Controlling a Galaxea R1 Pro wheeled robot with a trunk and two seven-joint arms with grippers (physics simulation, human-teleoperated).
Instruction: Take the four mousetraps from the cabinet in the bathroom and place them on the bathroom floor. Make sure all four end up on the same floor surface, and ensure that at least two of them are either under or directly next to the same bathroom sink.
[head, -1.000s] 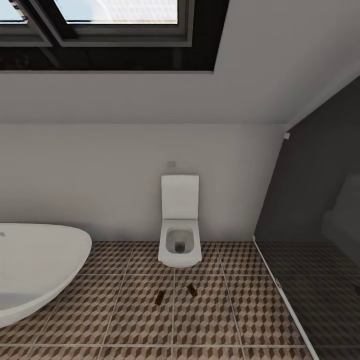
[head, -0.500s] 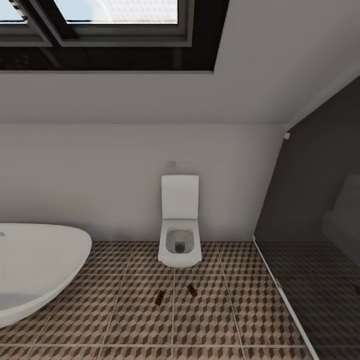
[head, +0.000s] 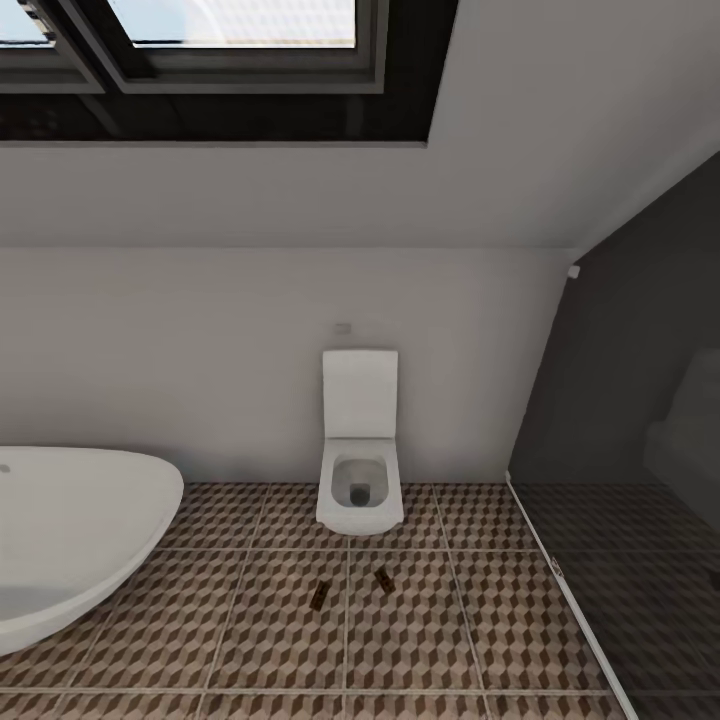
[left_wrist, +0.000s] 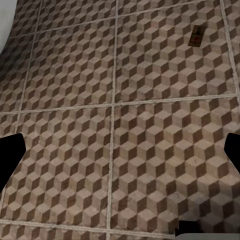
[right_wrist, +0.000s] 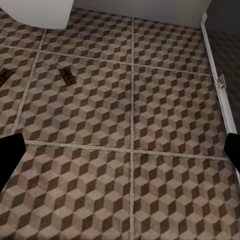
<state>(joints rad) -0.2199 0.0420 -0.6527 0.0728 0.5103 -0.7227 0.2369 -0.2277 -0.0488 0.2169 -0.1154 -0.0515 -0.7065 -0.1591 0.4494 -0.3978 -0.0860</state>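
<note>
- Two mousetraps are seen lying flat on the bathroom floor (head: 250, 640) in the head view: one (head: 319, 597) and another (head: 384, 579), near each other but apart, just in front of the toilet (head: 360, 480).
- Each trap sits close to the grout line running out from the toilet, one on either side of it.
- No sink or cabinet is shown in this framing; the bathtub (head: 70, 540) is at the floor's left edge, and a dark glass partition (head: 640, 400) closes off the right edge.
- Judgement: the traps are on the correct floor surface, but the spot by the toilet is not shown to be beside a sink, so that condition cannot be confirmed from here.
- Left wrist view: one mousetrap (left_wrist: 196, 36) is seen on the tiles, well apart from the left end effector (left_wrist: 120, 150), whose dark finger edges are set wide and have nothing between them.
- Right wrist view: two traps are seen, one (right_wrist: 66, 76) fully on a tile and one (right_wrist: 4, 76) cut by the frame edge; the right end effector (right_wrist: 120, 150) is likewise spread wide and empty.
- Judgement: both end effectors are free, so the remaining two traps are presumably to be fetched from the cabinet.
</note>
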